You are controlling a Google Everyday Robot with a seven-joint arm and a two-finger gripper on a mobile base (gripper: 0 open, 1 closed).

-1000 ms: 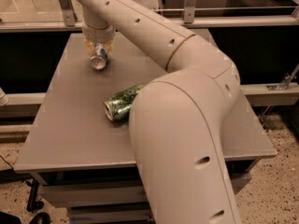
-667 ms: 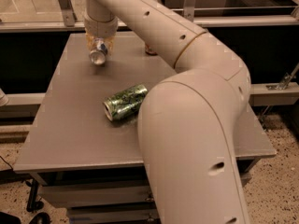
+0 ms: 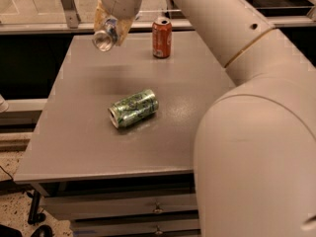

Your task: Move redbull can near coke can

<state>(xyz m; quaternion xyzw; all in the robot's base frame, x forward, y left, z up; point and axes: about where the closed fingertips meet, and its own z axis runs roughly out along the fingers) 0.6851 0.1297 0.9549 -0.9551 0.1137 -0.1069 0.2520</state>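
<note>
In the camera view, the coke can (image 3: 162,37) stands upright near the far edge of the grey table (image 3: 74,142). To its left and a little higher in the picture, the gripper (image 3: 111,25) hangs with its fingers clamped on the redbull can (image 3: 104,38), which is tilted with its silver end toward the camera and apparently lifted off the table top. Nearer the camera than the coke can, a green can (image 3: 133,107) lies on its side at mid-table, and the robot's pale arm (image 3: 247,132) fills the space to the coke can's right.
</note>
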